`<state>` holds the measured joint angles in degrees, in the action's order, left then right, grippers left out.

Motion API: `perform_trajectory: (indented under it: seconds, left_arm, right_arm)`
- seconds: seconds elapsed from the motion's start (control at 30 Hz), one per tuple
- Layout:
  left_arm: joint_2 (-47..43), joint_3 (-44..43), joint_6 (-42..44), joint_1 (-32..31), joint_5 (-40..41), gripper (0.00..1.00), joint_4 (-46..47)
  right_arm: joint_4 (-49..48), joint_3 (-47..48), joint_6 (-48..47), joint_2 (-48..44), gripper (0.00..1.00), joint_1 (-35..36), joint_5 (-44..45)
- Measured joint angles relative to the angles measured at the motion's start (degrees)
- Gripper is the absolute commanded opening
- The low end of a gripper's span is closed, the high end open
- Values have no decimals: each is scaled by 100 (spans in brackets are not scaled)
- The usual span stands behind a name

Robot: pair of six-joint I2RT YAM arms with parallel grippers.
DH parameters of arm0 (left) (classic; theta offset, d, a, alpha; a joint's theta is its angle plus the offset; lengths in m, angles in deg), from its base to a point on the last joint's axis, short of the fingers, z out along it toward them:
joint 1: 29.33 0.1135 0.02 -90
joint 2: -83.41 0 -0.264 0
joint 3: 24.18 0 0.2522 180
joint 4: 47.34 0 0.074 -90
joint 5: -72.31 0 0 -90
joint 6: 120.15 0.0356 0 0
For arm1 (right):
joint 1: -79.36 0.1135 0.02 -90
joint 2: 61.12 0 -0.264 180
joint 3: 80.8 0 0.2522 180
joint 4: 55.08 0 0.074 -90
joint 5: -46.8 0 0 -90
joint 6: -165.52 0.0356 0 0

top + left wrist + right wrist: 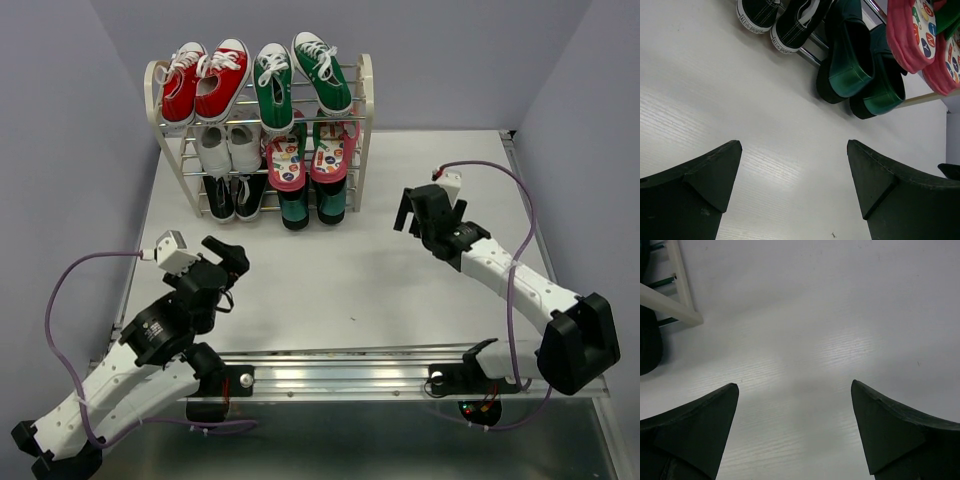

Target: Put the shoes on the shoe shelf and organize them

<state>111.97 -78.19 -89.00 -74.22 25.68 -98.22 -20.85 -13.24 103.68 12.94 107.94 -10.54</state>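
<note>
Shoes (pixel 320 70) rest shelved while left gripper (pixel 792 145), right gripper (pixel 795 385) gape, seemingly empty.

The top view looks down from above and behind the arm bases, taking in the table (pixel 330 290) and the shoe shelf (pixel 366 120) at its far edge. Both wrist views sit well above the tabletop, looking out between their jaws — the left near the shelf's bottom tier, the right catching a corner of its frame and part of a dark shoe.
</note>
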Motion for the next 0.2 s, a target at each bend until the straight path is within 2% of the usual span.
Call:
perform_trajectory:
  seconds: [0.2]
  left_arm:
    - [-35, 15, -181, 0, -9, 99, -46]
  right_arm:
    - [-608, -208, -2, -382, 100, 0, -186]
